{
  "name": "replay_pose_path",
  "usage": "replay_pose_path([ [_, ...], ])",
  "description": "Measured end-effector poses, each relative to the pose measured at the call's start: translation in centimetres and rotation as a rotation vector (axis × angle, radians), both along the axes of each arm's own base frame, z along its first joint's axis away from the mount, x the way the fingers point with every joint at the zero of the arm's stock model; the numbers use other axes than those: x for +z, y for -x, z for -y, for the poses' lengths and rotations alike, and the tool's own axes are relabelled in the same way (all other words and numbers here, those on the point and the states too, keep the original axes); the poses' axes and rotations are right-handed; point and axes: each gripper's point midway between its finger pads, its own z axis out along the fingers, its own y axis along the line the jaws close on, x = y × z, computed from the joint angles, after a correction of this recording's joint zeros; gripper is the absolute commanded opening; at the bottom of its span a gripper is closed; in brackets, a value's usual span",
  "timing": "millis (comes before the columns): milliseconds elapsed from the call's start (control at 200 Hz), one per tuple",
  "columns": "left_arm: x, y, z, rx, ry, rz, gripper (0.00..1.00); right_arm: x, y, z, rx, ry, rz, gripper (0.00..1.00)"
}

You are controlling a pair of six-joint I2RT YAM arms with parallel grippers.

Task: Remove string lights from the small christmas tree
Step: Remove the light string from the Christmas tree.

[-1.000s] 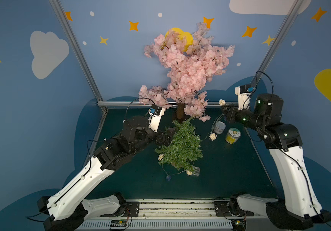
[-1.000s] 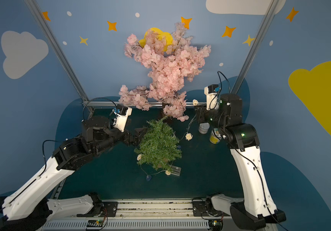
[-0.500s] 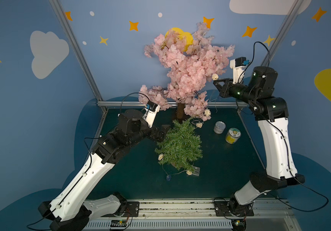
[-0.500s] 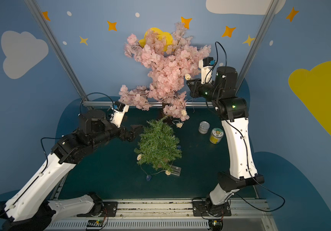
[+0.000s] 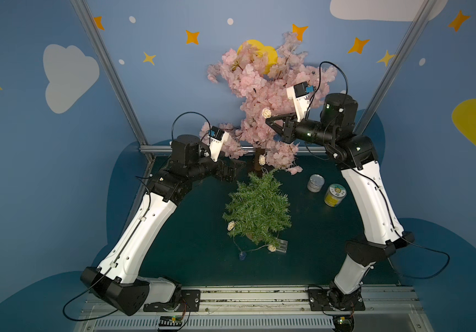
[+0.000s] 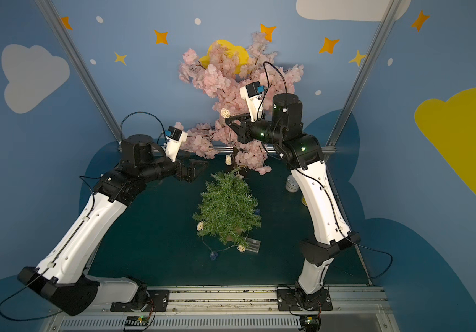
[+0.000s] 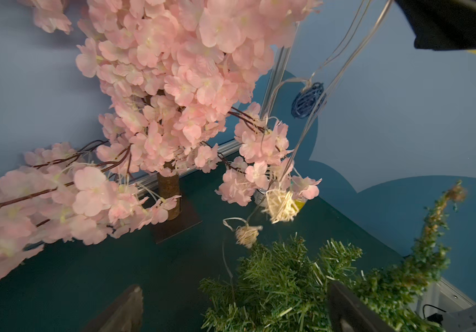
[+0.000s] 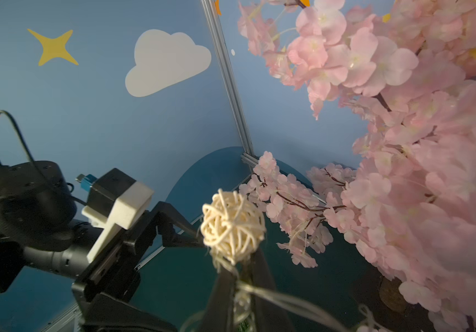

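— Two trees, two cans, two claws, one strand. How many balls on the string lights (image 5: 231,225)?

— Four cream ones show in both top views, plus a blue one. Nearest, just in front of the small christmas tree (image 5: 258,209), lie the blue ball (image 5: 242,255), a front cream ball (image 5: 272,247) and the clear box (image 5: 282,245), all on the tabletop (image 5: 191,230) beside the tree's foot.

— And on the tree itself?

— A low cream ball (image 6: 200,226) hangs at its bottom edge, on the left arm's side. Just behind the tree's tip a dangling cream ball (image 5: 262,159) hangs on the wire in front of the pink blossom tree (image 5: 262,95). The left wrist view adds a second blue ball (image 7: 307,100) hanging higher on the wire.

— The left claw?

— The left claw (image 5: 239,172) hovers near the tree's tip, on its own arm's side, jaws spread wide, holding and touching nothing.

— The cans?

— A silver can (image 5: 315,183) and a yellow can (image 5: 335,195) stand side by side, well apart from the tree on the right arm's side.

— And the right claw?

— Farthest and highest, above and behind the tree among the pink blossoms, the right claw (image 5: 268,120) is pinched tight on the wire. The fourth cream ball (image 5: 266,112) sits right at its tips, and the right wrist view shows wire running between the fingers (image 8: 222,293).
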Motion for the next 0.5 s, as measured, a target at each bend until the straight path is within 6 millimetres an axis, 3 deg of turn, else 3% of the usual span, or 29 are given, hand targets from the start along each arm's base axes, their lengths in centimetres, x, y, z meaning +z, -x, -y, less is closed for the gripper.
replay_pose_path([
  [310,0.5,0.5,3.3,-0.203,0.09,-0.002,0.99,3.1,-0.1,-0.8,0.026,-0.082,0.066,0.05],
  [501,0.9,-0.6,4.0,-0.222,0.11,0.016,0.99,2.3,0.0,-3.3,0.08,-0.099,0.034,0.06],
])
